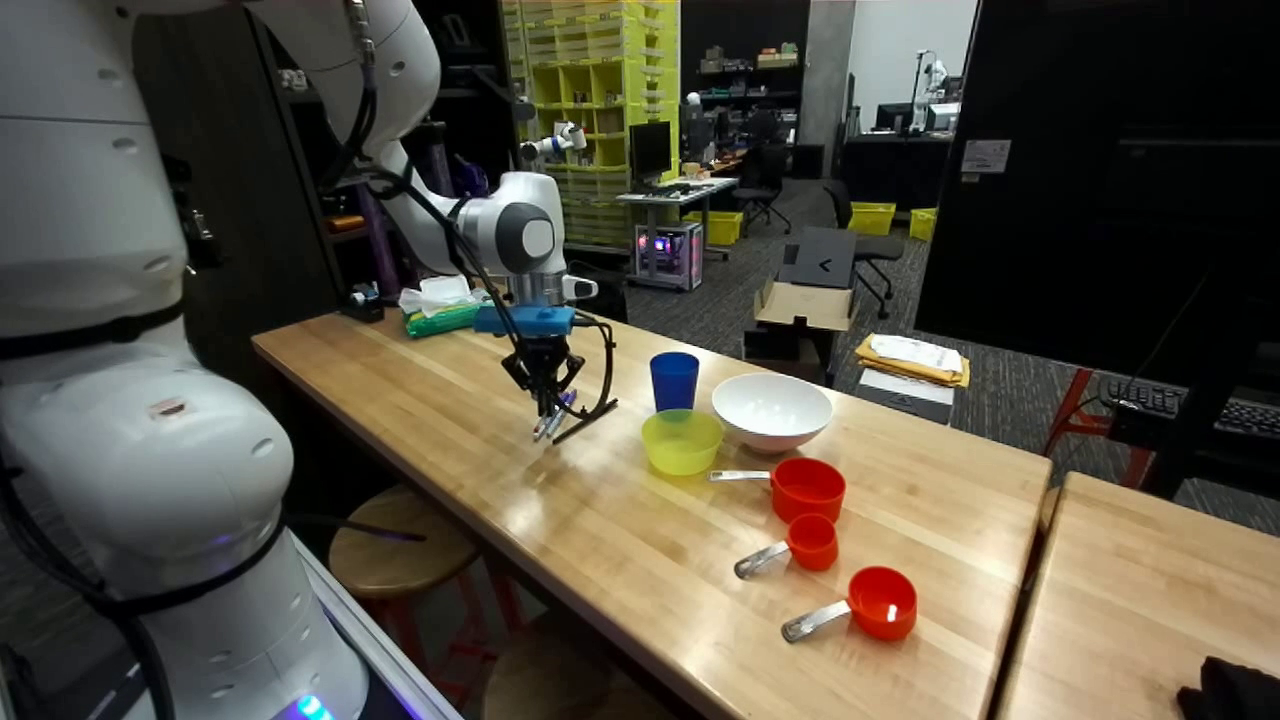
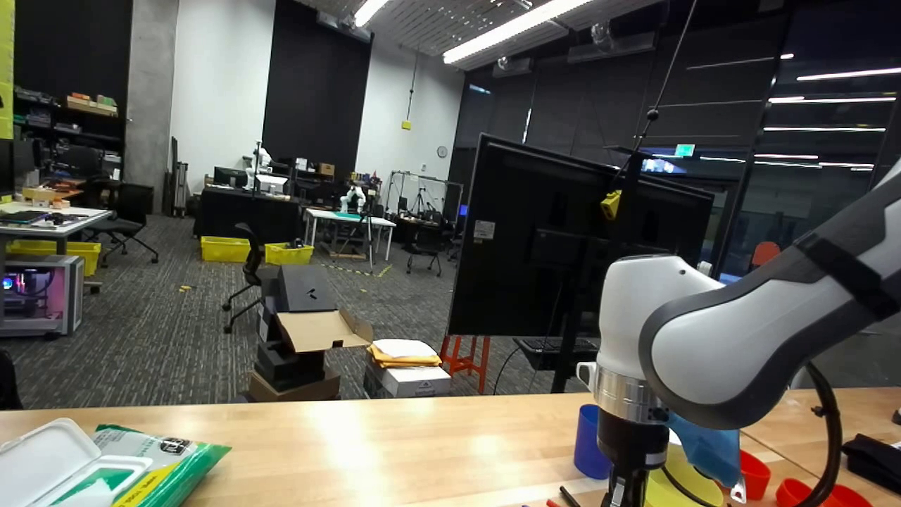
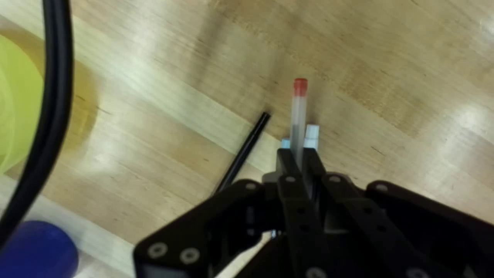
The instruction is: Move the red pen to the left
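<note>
Nearest, the gripper (image 3: 297, 151), matt black and studded with pale bolt heads, has its two narrow fingers clamped on the red pen (image 3: 298, 116), a slender, milky, see-through barrel ending in a short red tip. That tip juts past the fingers, above or on the wooden tabletop (image 3: 386, 58); which of the two cannot be told. Pale, blunt ends of other slim things (image 3: 312, 133) show just beside the barrel, and a thin black rod (image 3: 247, 148) lies slantwise near them across the streaky grain. The arm (image 1: 500, 230), a glossy white shell with grey joint covers, arches out from its thick base and bends at the wrist so that the gripper points down. Next come a translucent yellow bowl (image 1: 682, 455), a smooth blue cup (image 1: 674, 382) and a wide white bowl (image 1: 772, 410), then round red measuring cups (image 1: 812, 541) with flat metal handles. Well apart from these lies a crinkled green packet (image 2: 193, 470), its hinged white lid (image 2: 42, 458) raised. Past the tabletop, brown cardboard flaps (image 2: 320, 331) rise over ribbed grey carpet (image 2: 176, 317), and a tall yellow rack (image 1: 645, 60) stands farther off.
</note>
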You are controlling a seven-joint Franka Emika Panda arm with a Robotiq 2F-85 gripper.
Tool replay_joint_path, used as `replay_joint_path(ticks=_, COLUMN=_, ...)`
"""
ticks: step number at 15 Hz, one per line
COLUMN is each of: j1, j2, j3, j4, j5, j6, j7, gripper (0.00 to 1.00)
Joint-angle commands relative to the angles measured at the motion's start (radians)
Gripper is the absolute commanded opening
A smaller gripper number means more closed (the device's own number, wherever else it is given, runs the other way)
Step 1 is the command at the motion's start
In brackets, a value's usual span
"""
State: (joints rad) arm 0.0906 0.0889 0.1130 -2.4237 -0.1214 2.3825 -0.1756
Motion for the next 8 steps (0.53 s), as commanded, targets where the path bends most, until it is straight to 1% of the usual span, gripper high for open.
replay_joint_path(ticks=1, j1=0.009, j2=-0.033, j3=0.012, j4=-0.042, j5=0.006, j6=0.034, j7=-0.067, gripper=0.02)
replay_joint_path(ticks=6, j1=0.014, j2=-0.037, j3=0.024, j4=-0.055, j5=0.013, j6=0.047, j7=-0.108, gripper=0.02)
replay_joint_path(ticks=8, j1=0.015, j2=-0.035, j3=0.031, j4=-0.054, j5=0.032, j6=0.04, j7=-0.113, gripper=0.02)
